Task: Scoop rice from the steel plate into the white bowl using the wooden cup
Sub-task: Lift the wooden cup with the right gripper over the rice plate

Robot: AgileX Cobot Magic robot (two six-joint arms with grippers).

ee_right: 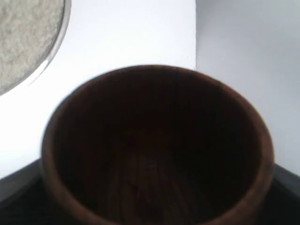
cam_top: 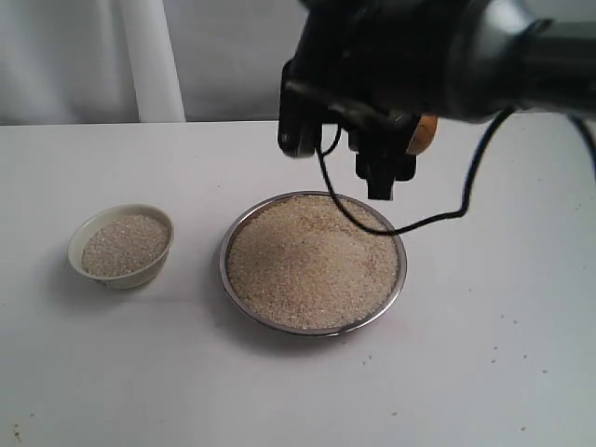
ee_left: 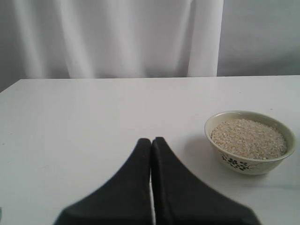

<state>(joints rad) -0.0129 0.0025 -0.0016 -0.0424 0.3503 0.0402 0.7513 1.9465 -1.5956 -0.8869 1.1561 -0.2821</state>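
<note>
The steel plate [cam_top: 401, 270] sits mid-table, heaped with rice [cam_top: 312, 261]. Above its far edge hangs my right gripper [cam_top: 384, 175], shut on the wooden cup [cam_top: 425, 133], of which only a brown sliver shows past the arm. In the right wrist view the cup [ee_right: 154, 150] fills the picture, its dark inside holding no grains, with the plate's rim [ee_right: 57, 50] and rice [ee_right: 23, 33] off to one side. The white bowl [cam_top: 75, 244] stands left of the plate with rice [cam_top: 124, 244] in it. My left gripper [ee_left: 151, 140] is shut on nothing, well above the table near the bowl [ee_left: 243, 163].
The white table [cam_top: 484, 372] carries a few stray grains near its front right. A black cable [cam_top: 438, 216] hangs from the right arm over the plate's far rim. White curtain [cam_top: 149, 56] behind the table's far edge.
</note>
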